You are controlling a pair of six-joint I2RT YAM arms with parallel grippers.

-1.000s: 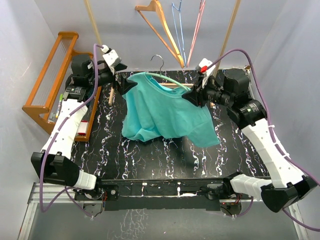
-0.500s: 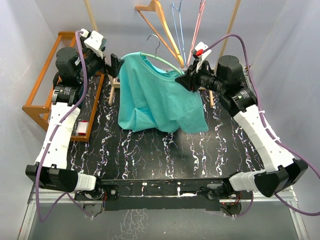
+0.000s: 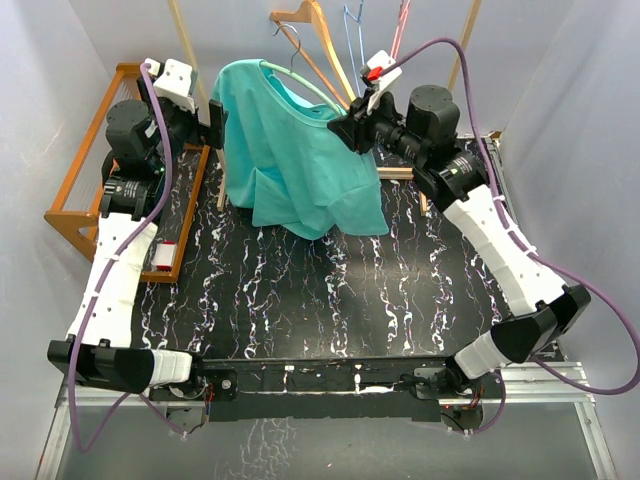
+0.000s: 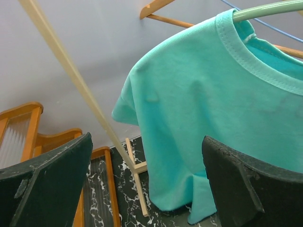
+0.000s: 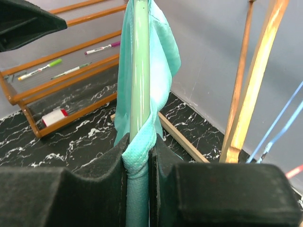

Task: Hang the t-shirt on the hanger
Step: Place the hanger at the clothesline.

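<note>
The teal t-shirt [image 3: 295, 160] hangs on the mint-green hanger [image 3: 312, 89], held high near the back rail, its hem low by the black table. My right gripper [image 3: 350, 128] is shut on the hanger's right end with the shirt's shoulder cloth bunched round it; in the right wrist view the hanger [image 5: 140, 71] and cloth [image 5: 165, 52] sit between the closed right gripper [image 5: 139, 161]. My left gripper [image 3: 215, 125] is open beside the shirt's left sleeve. In the left wrist view the left gripper [image 4: 147, 189] is spread wide, with the shirt [image 4: 213, 109] and hanger [image 4: 265, 9] beyond it.
An orange wooden hanger [image 3: 312, 40], a blue wire hanger [image 3: 352, 25] and a pink one [image 3: 400, 20] hang on the back rail. The rail's wooden posts [image 3: 185, 45] stand at either side. A wooden rack [image 3: 85, 170] with markers stands at the left.
Both arms have risen and moved toward the back, lifting the hanger and shirt up toward the rail. The shirt now hangs more upright and further left.
</note>
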